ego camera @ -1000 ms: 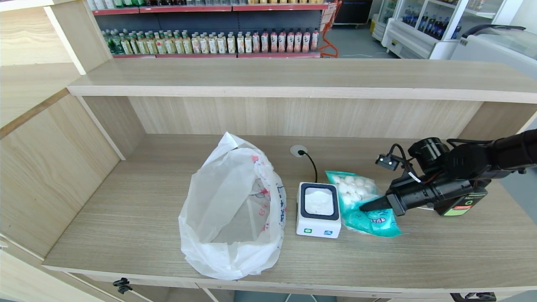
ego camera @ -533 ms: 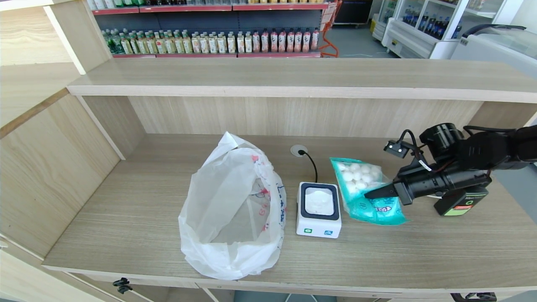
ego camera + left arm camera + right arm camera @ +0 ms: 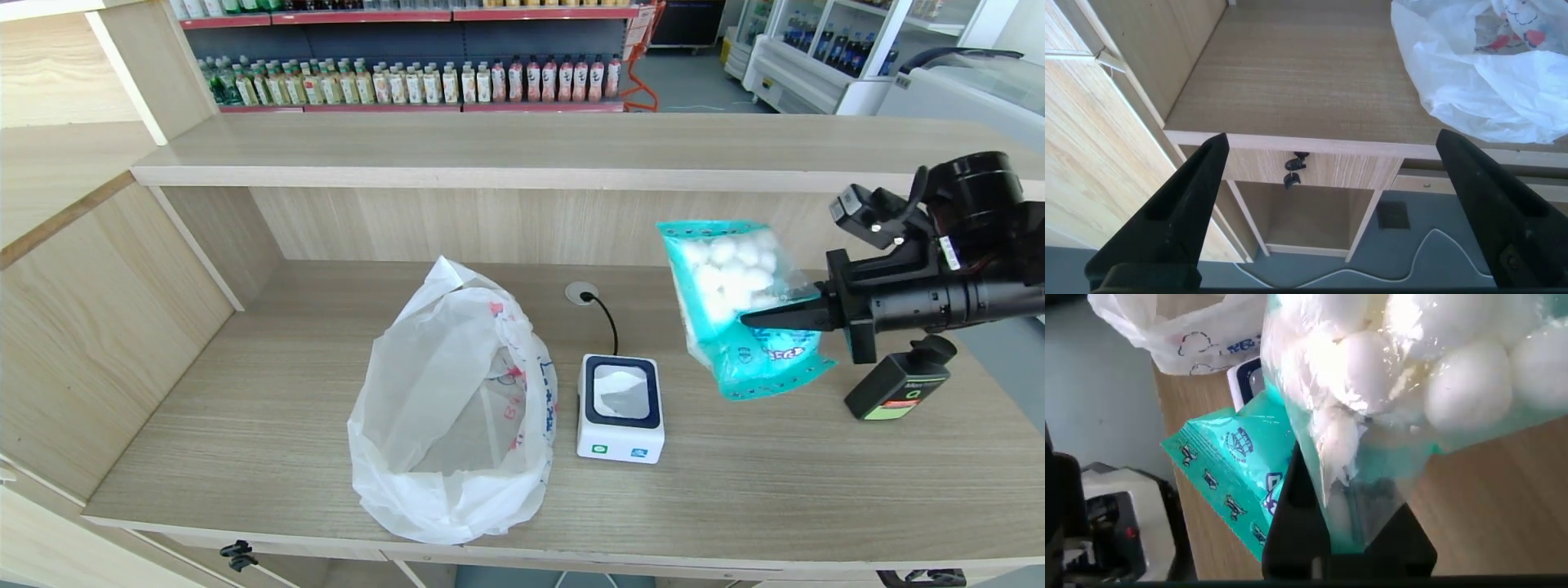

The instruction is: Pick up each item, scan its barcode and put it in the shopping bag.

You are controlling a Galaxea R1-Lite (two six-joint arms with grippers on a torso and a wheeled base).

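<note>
**A:** How far along is this looking?

**B:** Early, I'd say. The right gripper (image 3: 771, 317) is clamping a teal packet of cotton balls (image 3: 727, 286) by its right edge. The packet is hanging in the air over the counter (image 3: 245, 425), to the right of the scanner (image 3: 620, 406) and a little farther back. So the pick-up is looking done, while scanning and bagging are waiting.

**A:** And the shopping bag (image 3: 453, 408)?

**B:** It is standing open just left of the scanner. I cannot tell whether anything is lying inside.

**A:** Anything else waiting?

**B:** A dark bottle (image 3: 896, 390) with a green label is standing at the right, below the arm. It is probably coming next.

**A:** The left gripper (image 3: 1339, 212)?

**B:** It is spread wide and carrying nothing, off the counter's near edge, left of the bag.

**A:** The surroundings?

**B:** The counter is pale wood grain, with a raised ledge running along the far side. Beyond it, shop shelves are carrying rows of drinks, and fridges are standing far right.
</note>
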